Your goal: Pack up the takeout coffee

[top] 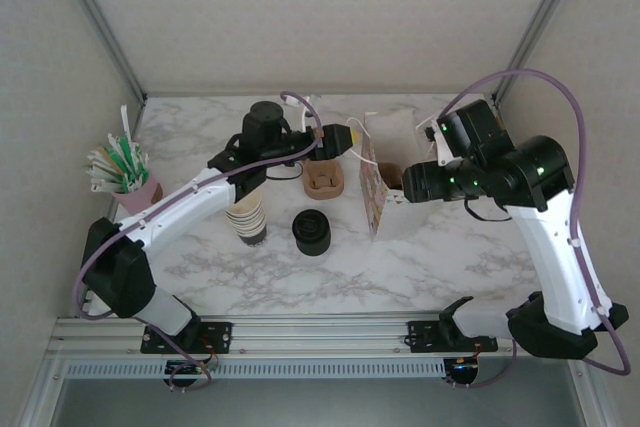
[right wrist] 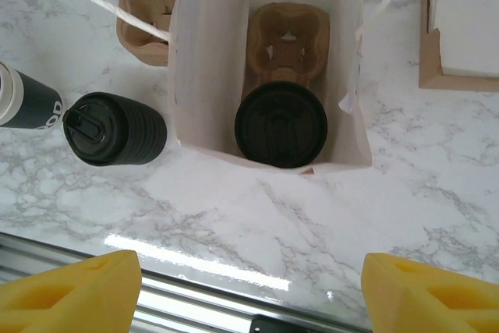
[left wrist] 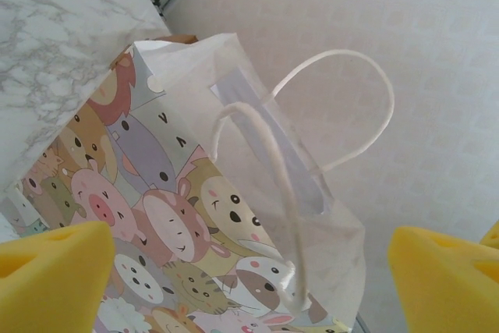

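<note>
left end effector [left wrist: 248, 274]: yellow fingers [left wrist: 51, 271] wide apart, nothing clamped. The 2 white handles [left wrist: 351, 52] of the cartoon-animal paper bag [left wrist: 156, 216] sit just ahead of it, between the finger lines; cannot tell if anything touches.

right end effector [right wrist: 249, 290]: fingers apart, empty, hanging over the bag's open mouth and looking down into it.

takeout coffee [right wrist: 281, 124]: straight below the right end effector, inside the bag, upright, black lid up, seated in the near slot of a cardboard carrier [right wrist: 287, 33].

Left of the right end effector, on the worktop [right wrist: 234, 216] outside the bag: stack of black lids [right wrist: 115, 128], cup stack [right wrist: 27, 99], 2nd carrier [right wrist: 144, 17]. To its right: cardboard box [right wrist: 460, 29].
</note>
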`<action>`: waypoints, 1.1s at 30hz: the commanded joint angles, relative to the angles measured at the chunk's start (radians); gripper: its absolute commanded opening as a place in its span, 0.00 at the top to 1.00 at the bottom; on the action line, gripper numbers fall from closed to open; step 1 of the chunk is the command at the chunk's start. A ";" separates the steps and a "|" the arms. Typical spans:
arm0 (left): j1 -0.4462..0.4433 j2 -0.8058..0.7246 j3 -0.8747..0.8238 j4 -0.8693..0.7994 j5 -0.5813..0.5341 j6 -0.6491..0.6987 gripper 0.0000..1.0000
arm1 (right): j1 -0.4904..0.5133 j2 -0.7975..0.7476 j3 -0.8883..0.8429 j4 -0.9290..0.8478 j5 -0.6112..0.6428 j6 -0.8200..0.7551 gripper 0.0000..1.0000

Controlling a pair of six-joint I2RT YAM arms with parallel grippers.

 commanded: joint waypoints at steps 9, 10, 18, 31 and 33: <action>-0.007 -0.130 -0.022 -0.048 -0.078 0.033 0.00 | 0.012 -0.127 -0.096 0.041 -0.028 0.044 0.26; -0.007 -0.140 -0.027 -0.053 -0.083 0.034 0.00 | 0.012 -0.136 -0.107 0.045 -0.030 0.045 0.26; -0.007 -0.212 -0.048 -0.110 -0.136 0.065 0.00 | 0.014 -0.214 -0.200 0.100 -0.055 0.059 0.26; -0.007 -0.316 -0.112 -0.146 -0.220 0.081 0.00 | 0.013 -0.317 -0.289 0.153 -0.047 0.073 0.26; -0.007 -0.332 -0.126 -0.144 -0.227 0.079 0.00 | 0.013 -0.327 -0.300 0.157 -0.042 0.074 0.26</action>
